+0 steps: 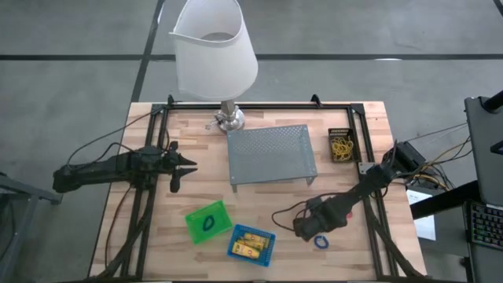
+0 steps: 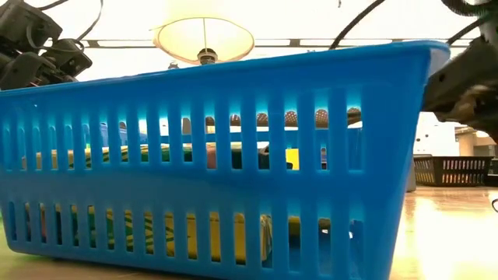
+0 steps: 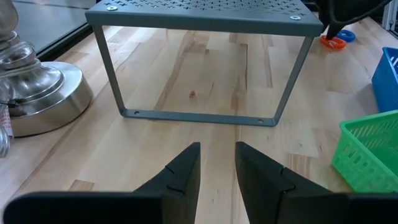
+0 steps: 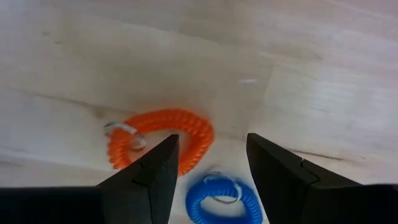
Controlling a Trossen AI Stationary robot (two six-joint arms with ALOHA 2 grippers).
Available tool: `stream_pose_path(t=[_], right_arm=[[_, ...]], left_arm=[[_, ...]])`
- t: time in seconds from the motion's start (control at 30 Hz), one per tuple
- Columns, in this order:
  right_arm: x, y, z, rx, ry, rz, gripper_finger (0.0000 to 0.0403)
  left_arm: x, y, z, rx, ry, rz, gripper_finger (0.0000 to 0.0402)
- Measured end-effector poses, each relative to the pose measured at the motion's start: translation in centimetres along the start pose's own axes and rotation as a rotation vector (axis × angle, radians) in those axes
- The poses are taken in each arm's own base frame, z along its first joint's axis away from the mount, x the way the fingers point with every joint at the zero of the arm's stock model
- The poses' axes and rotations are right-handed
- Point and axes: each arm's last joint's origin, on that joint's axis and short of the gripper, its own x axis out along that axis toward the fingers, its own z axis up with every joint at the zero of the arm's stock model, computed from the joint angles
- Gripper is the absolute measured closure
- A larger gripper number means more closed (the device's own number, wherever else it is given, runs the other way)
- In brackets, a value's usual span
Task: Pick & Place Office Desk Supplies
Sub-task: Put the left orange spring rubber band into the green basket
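High view: right gripper (image 1: 308,229) low over the table's near right, just beside a blue coil loop (image 1: 321,241). Left gripper (image 1: 182,167) waits mid-left. Green bin (image 1: 208,222) and blue bin (image 1: 251,244) sit near front centre; black bin (image 1: 343,145) holds yellow rubber bands (image 1: 341,148).

Low view: blue bin wall fills the frame.

Left wrist view: jaws slightly parted, holding nothing.

Right wrist view: jaws partly open, empty, above an orange coil loop (image 4: 163,140) touching the blue one.

We note a wooden table (image 1: 259,228) on grey floor (image 1: 78,47); the white-shaded lamp (image 1: 214,47) stands unlit at its far edge, beside the grey mesh tray (image 1: 271,153).
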Motion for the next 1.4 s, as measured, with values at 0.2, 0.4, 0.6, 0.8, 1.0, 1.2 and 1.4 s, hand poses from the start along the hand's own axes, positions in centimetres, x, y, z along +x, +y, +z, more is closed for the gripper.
stream_pose_path(t=[0.2, 0.4, 0.6, 0.8, 1.0, 1.2, 1.4], right_arm=[[0.4, -0.3, 0.2, 0.006, 0.002, -0.008, 0.023], [0.5, -0.5, 0.3, 0.011, 0.001, -0.015, 0.0274], [0.5, -0.5, 0.3, 0.011, -0.001, -0.016, 0.0328], [0.5, -0.5, 0.3, 0.007, -0.004, -0.014, 0.037], [-0.2, -0.6, 0.4, -0.041, -0.013, 0.021, 0.0375], [-3.0, -0.9, 0.5, -0.064, -0.115, 0.137, 0.037], [-6.0, -1.5, 0.7, -0.176, -0.341, 0.286, 0.0369]], left_arm=[[0.0, 0.0, 0.0, 0.0, 0.0, 0.0, 0.0296], [0.0, 0.0, 0.0, 0.0, 0.0, 0.0, 0.0296], [0.0, 0.0, 0.0, 0.0, 0.0, 0.0, 0.0296], [0.0, 0.0, 0.0, 0.0, 0.0, 0.0, 0.0296], [0.0, 0.0, 0.0, 0.0, 0.0, 0.0, 0.0295], [0.0, 0.0, 0.0, 0.0, 0.0, 0.0, 0.0295], [0.0, 0.0, 0.0, 0.0, 0.0, 0.0, 0.0295]])
